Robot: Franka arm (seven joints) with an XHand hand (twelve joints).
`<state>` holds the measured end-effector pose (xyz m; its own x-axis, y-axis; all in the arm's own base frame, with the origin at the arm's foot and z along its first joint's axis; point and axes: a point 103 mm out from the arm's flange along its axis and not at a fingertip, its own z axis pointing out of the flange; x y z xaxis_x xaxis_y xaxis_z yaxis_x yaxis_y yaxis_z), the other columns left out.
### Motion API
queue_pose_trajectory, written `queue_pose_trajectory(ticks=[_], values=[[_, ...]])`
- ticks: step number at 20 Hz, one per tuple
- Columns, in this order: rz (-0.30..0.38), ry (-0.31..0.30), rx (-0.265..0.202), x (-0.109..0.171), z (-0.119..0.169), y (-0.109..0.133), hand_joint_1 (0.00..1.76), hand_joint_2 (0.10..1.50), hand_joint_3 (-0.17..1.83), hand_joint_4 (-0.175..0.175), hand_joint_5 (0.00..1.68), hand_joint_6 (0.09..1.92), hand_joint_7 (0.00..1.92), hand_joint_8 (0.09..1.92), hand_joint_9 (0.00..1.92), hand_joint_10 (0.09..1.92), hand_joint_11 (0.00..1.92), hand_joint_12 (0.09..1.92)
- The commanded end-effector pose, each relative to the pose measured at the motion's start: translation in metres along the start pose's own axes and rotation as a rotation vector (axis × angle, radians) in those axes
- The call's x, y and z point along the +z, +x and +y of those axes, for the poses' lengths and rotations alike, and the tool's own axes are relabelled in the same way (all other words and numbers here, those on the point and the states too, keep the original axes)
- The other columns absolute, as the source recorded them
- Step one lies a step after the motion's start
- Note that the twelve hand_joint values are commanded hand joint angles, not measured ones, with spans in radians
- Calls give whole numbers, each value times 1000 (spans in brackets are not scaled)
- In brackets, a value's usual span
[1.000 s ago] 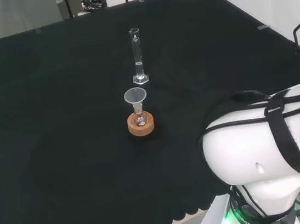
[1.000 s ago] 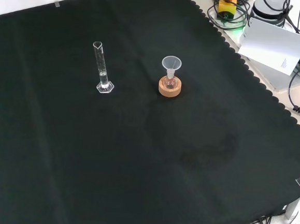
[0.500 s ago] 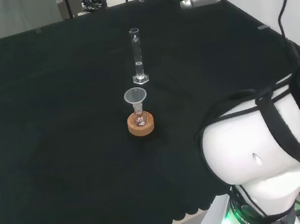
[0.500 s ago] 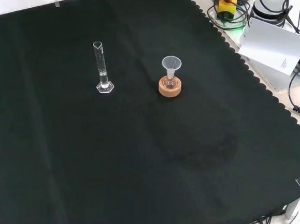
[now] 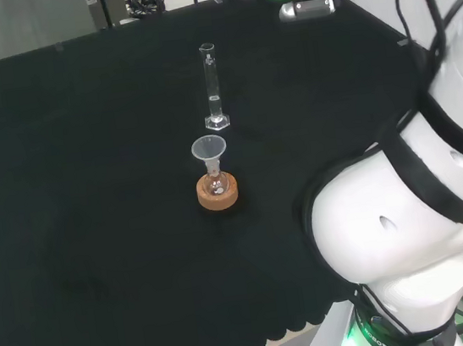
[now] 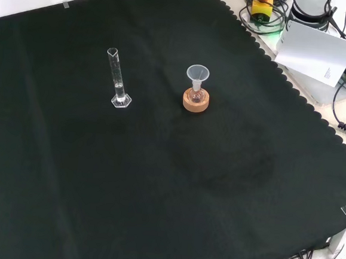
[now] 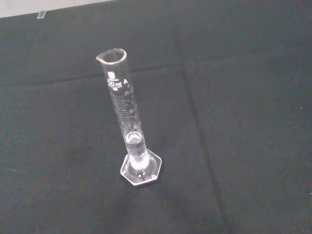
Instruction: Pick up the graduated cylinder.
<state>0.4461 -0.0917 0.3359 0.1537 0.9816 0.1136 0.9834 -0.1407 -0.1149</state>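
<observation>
Graduated cylinder point(image 5: 213, 87) upright on black cloth point(image 5: 90, 200), untouched, hand's fingers impossible to judge

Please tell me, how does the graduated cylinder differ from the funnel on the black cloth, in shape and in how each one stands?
The graduated cylinder is a tall, narrow tube; the funnel is short, with a wide cone mouth. The graduated cylinder stands on its own hexagonal foot, directly on the cloth, while the funnel sits in a small flask on a cork ring. Both are clear and upright.

clear glossy graduated cylinder point(image 7: 127, 118) on matt black cloth point(image 7: 243, 122).
</observation>
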Motion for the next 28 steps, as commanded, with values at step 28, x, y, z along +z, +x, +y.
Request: queue_pose_trajectory(ticks=[28], values=[[348,33,-257,136,87,-18,548,1134,-175,-32,263,87,108,565,350,623,201,1362]])
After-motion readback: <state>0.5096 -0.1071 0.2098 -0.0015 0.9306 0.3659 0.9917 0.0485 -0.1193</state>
